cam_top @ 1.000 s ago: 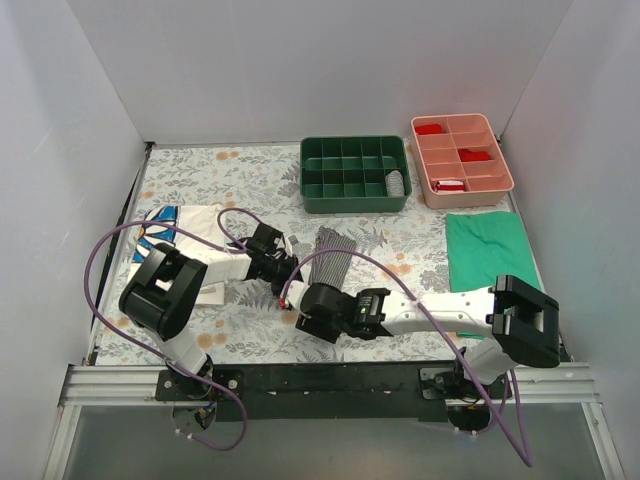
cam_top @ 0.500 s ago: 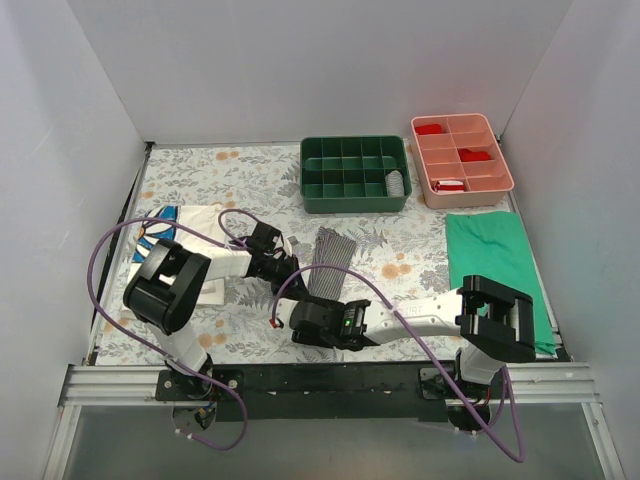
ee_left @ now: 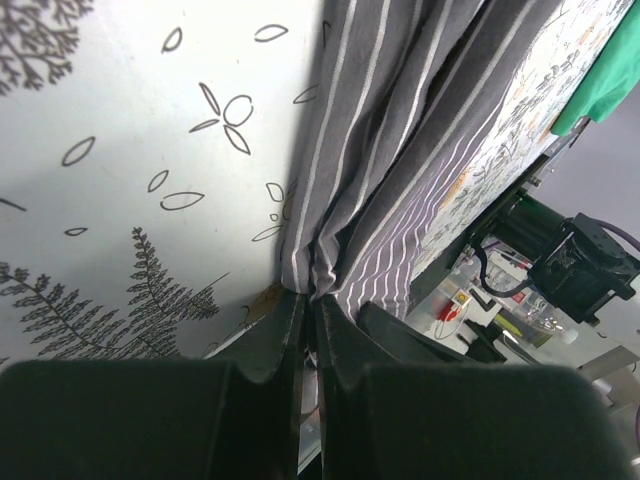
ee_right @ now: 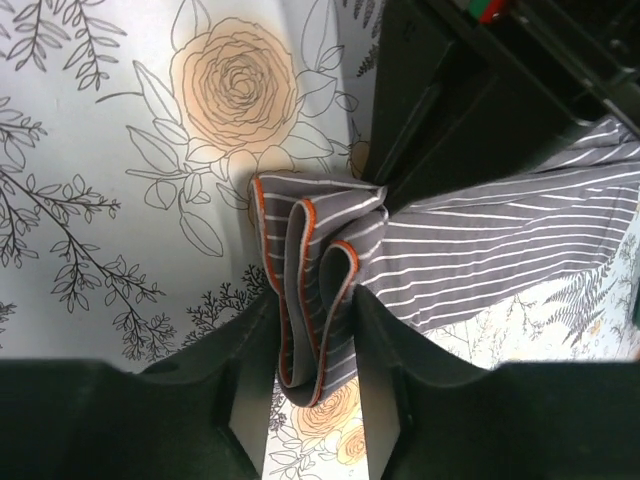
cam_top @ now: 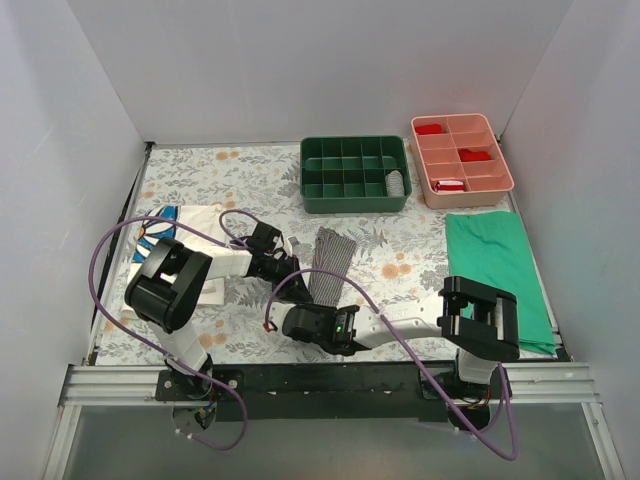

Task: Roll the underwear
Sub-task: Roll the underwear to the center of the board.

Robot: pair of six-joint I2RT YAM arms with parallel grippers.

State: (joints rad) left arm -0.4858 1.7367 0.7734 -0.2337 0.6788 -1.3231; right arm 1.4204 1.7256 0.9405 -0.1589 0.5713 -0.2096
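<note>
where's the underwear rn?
Top view: the underwear lies mid-table, on the near side of the green tray and left of the green cloth. The left gripper and right gripper both pinch its near end.
</note>
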